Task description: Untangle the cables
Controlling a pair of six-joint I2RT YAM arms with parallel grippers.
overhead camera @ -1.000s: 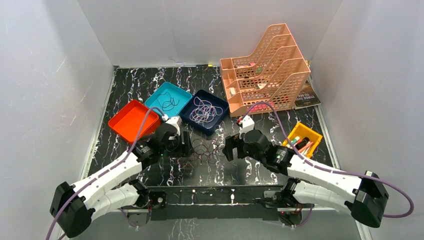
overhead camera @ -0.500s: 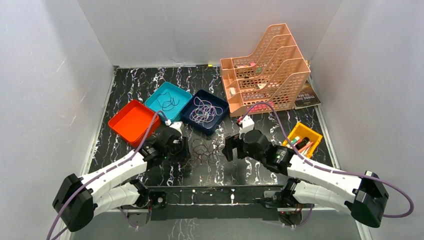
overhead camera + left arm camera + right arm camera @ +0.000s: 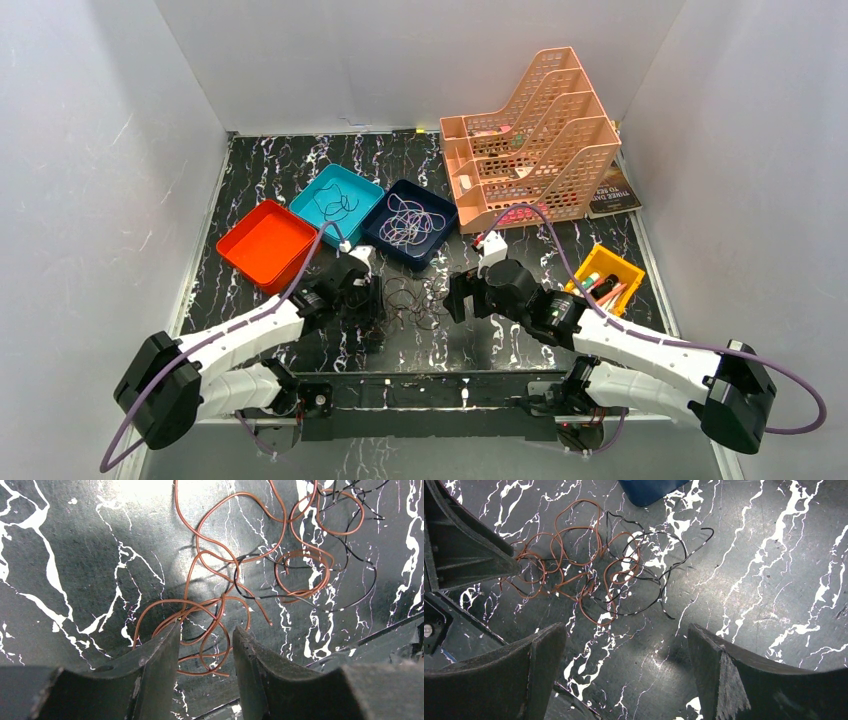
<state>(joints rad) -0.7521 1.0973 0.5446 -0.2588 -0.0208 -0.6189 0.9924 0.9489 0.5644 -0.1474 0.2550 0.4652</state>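
Our left gripper [image 3: 205, 631] has its jaws only a little apart. Several brown loops [image 3: 221, 600] lie in the gap between them and are not yet pinched. Our right gripper [image 3: 625, 630] is spread wide above the bare table [image 3: 749, 590] and holds nothing. The cables [image 3: 589, 575] lie in a bunch just ahead of it and to its left, with the black strands [image 3: 661, 591] nearest. We judge it best to close the left jaws low on one brown strand only. Then we would pin the black ones with the right and draw the two apart slowly, so that no knot tightens.
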